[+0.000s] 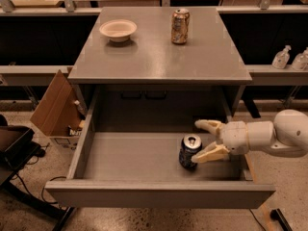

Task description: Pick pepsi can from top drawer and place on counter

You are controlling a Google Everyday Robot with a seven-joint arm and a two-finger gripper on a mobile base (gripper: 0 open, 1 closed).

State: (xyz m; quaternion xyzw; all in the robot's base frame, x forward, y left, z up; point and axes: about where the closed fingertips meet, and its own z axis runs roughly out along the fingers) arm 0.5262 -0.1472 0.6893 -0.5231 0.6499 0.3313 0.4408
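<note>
Gripper [196, 142] in top drawer [144, 158], fingers [210, 153] apart (seemingly touching) beside pepsi can [189, 154].

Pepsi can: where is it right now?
In the camera view the pepsi can stands upright in the open top drawer, right of centre; the open hand is at its right side.

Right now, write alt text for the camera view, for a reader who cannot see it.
The open gripper reaches in from the right, its fingers spread beside the pepsi can standing upright in the pulled-out top drawer. On the counter above stand a pale bowl and a gold-brown can.
</note>
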